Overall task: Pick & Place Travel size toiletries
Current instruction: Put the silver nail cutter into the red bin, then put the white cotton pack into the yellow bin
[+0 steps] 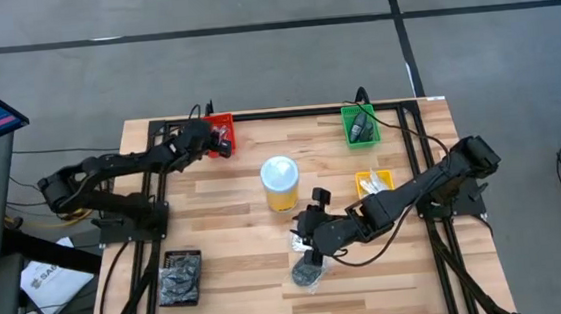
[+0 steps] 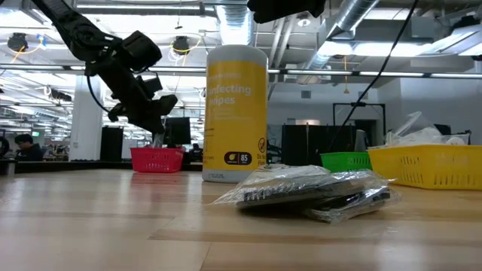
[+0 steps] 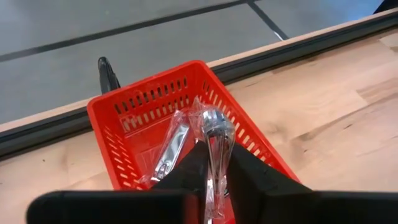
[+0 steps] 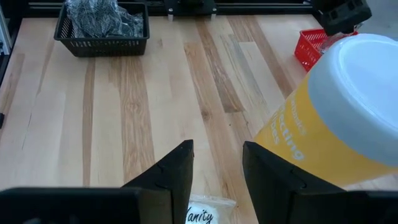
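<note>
My left gripper (image 3: 213, 163) is shut on a silvery clipper in a clear bag (image 3: 214, 134) and hovers over the red tray (image 3: 118, 134) at the table's far left (image 1: 221, 134). A second bagged clipper (image 3: 171, 152) lies flat on that tray's floor. My right gripper (image 4: 217, 163) is part open, well above the table's middle (image 1: 305, 237). A white sachet with black print (image 4: 208, 214) lies on the wood under its fingers. Dark bundles in clear bags (image 2: 316, 192) lie beside it (image 1: 308, 270). My left gripper pinches the bagged silvery clipper between its two fingers, about the clipper's middle (image 3: 216, 155). The fingers slant down from above and lie along it. Its free end (image 3: 211, 119) sticks out past the fingertips over the tray's floor. I cannot tell whether that end touches the tray.
The tall yellow tub with a white lid (image 1: 280, 184) stands close to my right gripper, on its far side. A green tray (image 1: 360, 126) and a yellow tray (image 1: 374, 182) sit toward the right. A black tray of dark bundles (image 1: 181, 277) is at the near left. Bare wood lies between.
</note>
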`<state>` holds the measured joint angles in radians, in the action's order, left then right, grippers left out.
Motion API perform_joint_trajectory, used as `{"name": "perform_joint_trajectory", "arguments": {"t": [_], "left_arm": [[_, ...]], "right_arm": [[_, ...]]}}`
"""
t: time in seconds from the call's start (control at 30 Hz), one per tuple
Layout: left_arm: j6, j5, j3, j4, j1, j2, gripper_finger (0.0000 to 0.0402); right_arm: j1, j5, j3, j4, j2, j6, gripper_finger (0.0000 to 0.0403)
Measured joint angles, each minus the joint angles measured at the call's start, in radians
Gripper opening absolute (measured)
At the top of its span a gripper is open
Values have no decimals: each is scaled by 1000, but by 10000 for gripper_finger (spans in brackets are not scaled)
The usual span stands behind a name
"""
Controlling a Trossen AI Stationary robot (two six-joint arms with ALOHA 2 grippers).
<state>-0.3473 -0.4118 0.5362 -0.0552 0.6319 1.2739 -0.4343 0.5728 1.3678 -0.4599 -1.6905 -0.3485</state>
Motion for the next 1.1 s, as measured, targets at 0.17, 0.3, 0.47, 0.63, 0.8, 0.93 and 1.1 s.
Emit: {"name": "perform_joint_trajectory", "arguments": {"t": [0.17, 0.3, 0.47, 0.63, 0.8, 0.93, 1.1], "left_arm": [[2, -3, 0, -6, 0, 0, 57], [2, -10, 0, -6, 0, 0, 75], [2, -12, 0, -6, 0, -1, 104], [0, -15, 0, -6, 0, -1, 135], [0, -6, 0, -6, 0, -1, 148], [9, -2, 0, 1, -14, -7, 147], [33, 4, -1, 8, -64, -26, 142]], "right_arm": [[0, 0, 0, 0, 0, 0, 129], [0, 0, 0, -1, 0, 0, 129], [0, 0, 0, -1, 0, 0, 129], [0, 0, 0, -1, 0, 0, 129], [-3, -1, 0, -14, 0, -3, 129], [-11, -4, 0, -64, 0, -42, 129], [-19, -7, -58, -85, -1, -95, 129]]}}
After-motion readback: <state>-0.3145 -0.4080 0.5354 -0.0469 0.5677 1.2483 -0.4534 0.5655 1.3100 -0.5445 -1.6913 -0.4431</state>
